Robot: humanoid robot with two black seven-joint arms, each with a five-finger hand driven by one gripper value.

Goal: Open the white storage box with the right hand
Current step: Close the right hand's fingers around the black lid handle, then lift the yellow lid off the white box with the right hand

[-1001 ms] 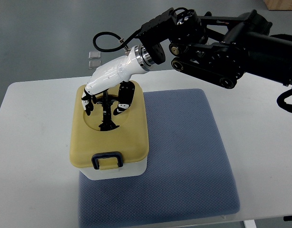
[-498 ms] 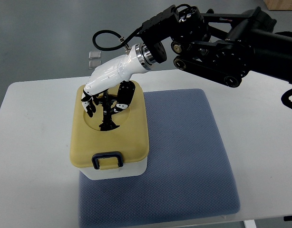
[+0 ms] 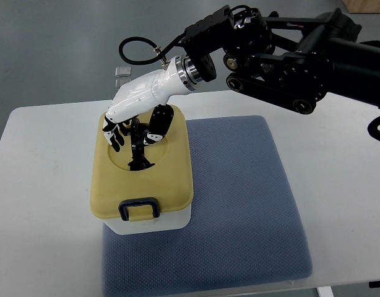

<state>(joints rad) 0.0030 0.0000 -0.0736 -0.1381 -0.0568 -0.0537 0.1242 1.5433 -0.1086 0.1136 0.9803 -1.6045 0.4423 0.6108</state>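
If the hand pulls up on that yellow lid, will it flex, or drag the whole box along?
The lid looks like thick moulded plastic, so probably stiff. Its front latch appears closed, so the box may lift with it. The right hand sits at the rear, so the box might tip.

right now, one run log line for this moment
right hand: fingers in lid recess | storage box: lid closed, front latch down | left hand: not in view

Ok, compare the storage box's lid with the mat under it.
The lid is tan, smooth and glossy; the mat is blue-grey with a fine woven texture. The lid is the smaller and sits raised on the white storage box; the mat lies flat on the table. The lid carries a dark latch, with the right hand over its recess; the mat is plain. Both are rounded rectangles.
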